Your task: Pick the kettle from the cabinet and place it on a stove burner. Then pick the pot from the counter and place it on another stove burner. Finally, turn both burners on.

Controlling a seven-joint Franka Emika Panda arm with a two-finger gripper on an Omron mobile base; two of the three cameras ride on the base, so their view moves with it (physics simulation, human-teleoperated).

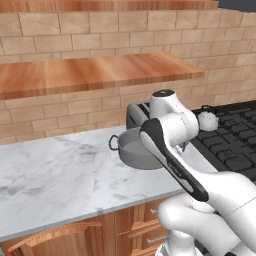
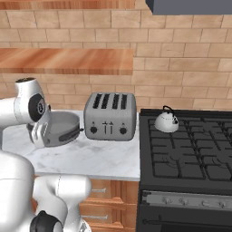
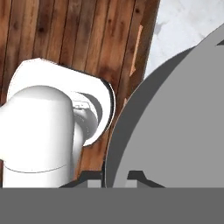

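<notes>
The squat silver kettle [image 1: 207, 120] [image 2: 166, 121] stands on the back-left burner of the black stove [image 1: 235, 145] [image 2: 190, 154]. My gripper [image 2: 39, 135] [image 3: 116, 177] is shut on the rim of the shallow grey pot [image 1: 131, 150] [image 2: 61, 127] [image 3: 175, 131]. The pot hangs slightly tilted over the white marble counter [image 1: 65, 170] [image 2: 104, 158], just left of the toaster. In the hand view the pot's near wall runs up between my fingertips. The wooden shelf cabinet [image 1: 90, 72] [image 2: 68, 60] on the brick wall is bare.
A grey four-slot toaster [image 2: 110, 117] [image 1: 134, 114] stands between the pot and the stove. Stove knobs [image 2: 190, 201] line the stove's front panel. A range hood [image 2: 190, 7] hangs above. My own white arm crosses the counter's front edge in the left base view.
</notes>
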